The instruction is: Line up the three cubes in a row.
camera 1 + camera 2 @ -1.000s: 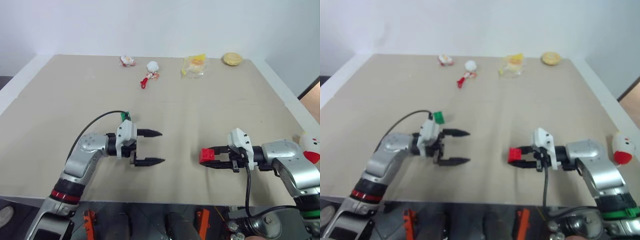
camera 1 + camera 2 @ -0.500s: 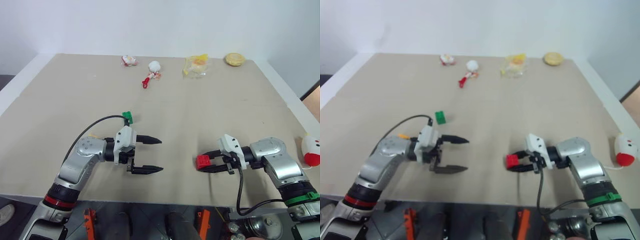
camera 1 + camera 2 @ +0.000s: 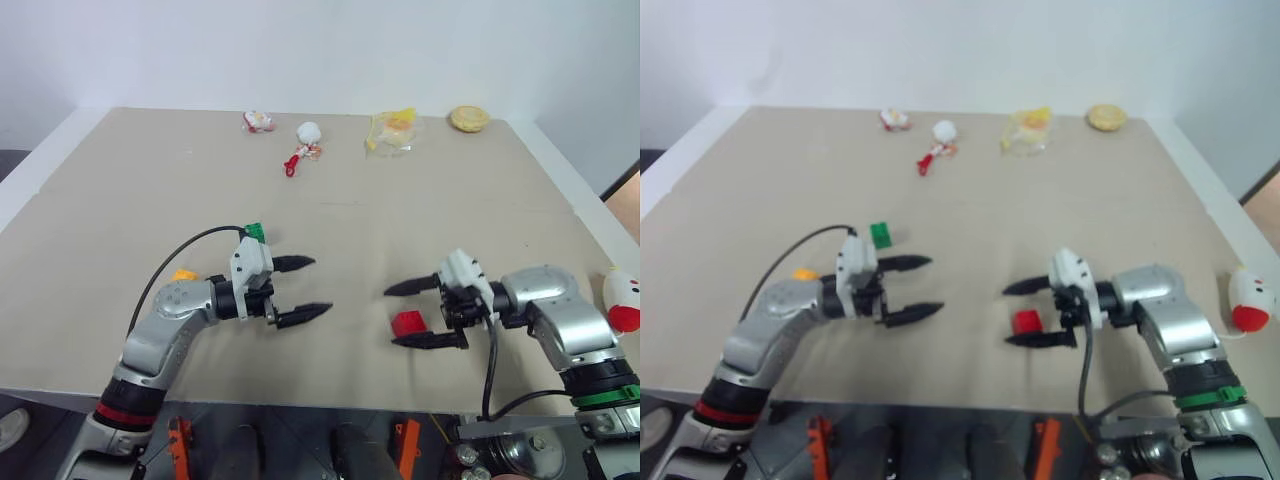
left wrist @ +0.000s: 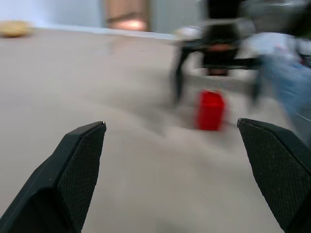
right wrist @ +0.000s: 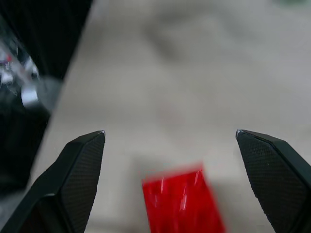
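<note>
My right pincer (image 3: 410, 313) stands with its fingers wide apart, the red cube (image 3: 406, 324) lying on the bench (image 3: 420, 220) between them, touching neither. My left pincer (image 3: 305, 290) is spread too, holding nothing. The green cube (image 3: 880, 235) sits just behind my left wrist, the orange cube (image 3: 185, 274) beside that arm.

Both arms silver-grey metal with black joints. White housing at each wrist, black textured pointed fingers (image 4: 80, 160). Black cable loops off each forearm. Red band on left arm, green band on right.
</note>
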`<state>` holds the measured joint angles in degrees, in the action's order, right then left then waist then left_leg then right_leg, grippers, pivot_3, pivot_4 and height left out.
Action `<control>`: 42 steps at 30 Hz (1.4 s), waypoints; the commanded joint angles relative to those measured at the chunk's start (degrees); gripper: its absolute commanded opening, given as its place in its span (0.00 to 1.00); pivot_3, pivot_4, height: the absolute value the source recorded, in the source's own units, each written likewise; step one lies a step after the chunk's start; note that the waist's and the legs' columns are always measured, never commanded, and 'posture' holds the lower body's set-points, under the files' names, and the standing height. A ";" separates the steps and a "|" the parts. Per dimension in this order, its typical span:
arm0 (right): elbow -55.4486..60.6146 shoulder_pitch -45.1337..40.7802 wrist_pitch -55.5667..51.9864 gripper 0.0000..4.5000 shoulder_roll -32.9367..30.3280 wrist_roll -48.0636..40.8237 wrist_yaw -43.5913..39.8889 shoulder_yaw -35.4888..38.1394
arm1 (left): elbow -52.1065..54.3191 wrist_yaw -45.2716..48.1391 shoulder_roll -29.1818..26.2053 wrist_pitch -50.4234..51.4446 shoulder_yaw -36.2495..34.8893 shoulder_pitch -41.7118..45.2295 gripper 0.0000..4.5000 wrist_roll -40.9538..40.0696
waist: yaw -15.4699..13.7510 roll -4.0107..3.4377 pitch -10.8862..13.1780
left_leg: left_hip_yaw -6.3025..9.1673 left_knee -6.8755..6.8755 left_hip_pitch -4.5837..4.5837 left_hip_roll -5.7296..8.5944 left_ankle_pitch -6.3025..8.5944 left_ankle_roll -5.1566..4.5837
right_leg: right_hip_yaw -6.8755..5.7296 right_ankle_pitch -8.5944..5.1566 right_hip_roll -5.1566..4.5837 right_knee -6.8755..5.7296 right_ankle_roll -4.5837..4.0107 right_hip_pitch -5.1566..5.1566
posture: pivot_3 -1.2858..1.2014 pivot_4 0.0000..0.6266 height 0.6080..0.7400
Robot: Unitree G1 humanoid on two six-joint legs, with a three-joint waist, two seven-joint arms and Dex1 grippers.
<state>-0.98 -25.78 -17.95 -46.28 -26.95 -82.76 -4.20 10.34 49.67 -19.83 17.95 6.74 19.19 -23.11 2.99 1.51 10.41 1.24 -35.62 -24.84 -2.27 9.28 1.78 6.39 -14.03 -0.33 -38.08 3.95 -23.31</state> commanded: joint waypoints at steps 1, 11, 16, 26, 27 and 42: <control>6.89 -3.95 -6.28 0.99 1.53 -5.64 5.17 4.12 | 3.15 -14.45 4.79 0.87 -2.93 -0.24 1.00 4.15 | -0.15 0.03 0.01 | 0.02 -0.03 0.00 -0.01 0.00 0.00 | 0.00 0.04 0.01 0.00 0.05 0.00 | 0.52 0.24 1.00; 4.83 -9.83 -6.57 0.99 7.84 -0.89 14.58 1.88 | -3.64 -45.01 16.19 1.36 -8.77 4.92 1.00 16.25 | -0.33 0.08 -0.02 | 0.10 -0.18 -0.10 0.08 -0.02 0.03 | 0.00 0.16 0.04 0.02 0.14 0.03 | 0.52 0.24 1.00; 3.78 -11.48 -5.71 0.99 9.24 0.28 14.15 1.08 | -6.47 -50.47 19.99 1.71 -6.53 5.67 1.00 20.29 | -0.38 0.08 -0.02 | 0.15 -0.14 -0.23 0.16 -0.02 0.04 | 0.00 0.12 -0.01 0.03 0.20 -0.04 | 0.52 0.24 1.00; 1.68 -13.09 -5.19 0.99 9.58 0.85 13.84 1.18 | -15.05 -58.87 23.21 3.52 -6.83 9.69 1.00 25.14 | -0.33 0.08 -0.02 | 0.20 -0.14 -0.20 0.19 -0.02 0.05 | -0.03 0.14 0.00 0.03 0.18 -0.04 | 0.52 0.24 1.00; 1.19 -13.25 -5.10 0.99 9.71 0.95 13.97 1.29 | -15.90 -59.47 23.44 3.80 -6.92 10.19 1.00 25.41 | -0.34 0.08 -0.02 | 0.20 -0.13 -0.21 0.18 -0.02 0.05 | -0.03 0.14 0.00 0.03 0.19 -0.04 | 0.52 0.24 1.00; -5.83 -15.05 -2.84 0.99 11.34 1.67 16.48 2.66 | -24.89 -60.05 25.37 0.49 -7.42 13.89 1.00 25.04 | -0.31 0.08 -0.01 | 0.25 -0.05 -0.23 0.24 -0.02 0.06 | -0.03 0.11 -0.03 0.03 0.22 -0.06 | 0.52 0.24 1.00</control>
<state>-7.21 -39.13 -21.78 -34.95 -24.89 -66.22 -3.61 -15.19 -9.84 5.45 19.98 -0.46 31.56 1.80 2.68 1.59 10.40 1.49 -35.67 -25.07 -2.03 9.26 1.84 6.35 -13.92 -0.36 -38.04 4.17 -23.37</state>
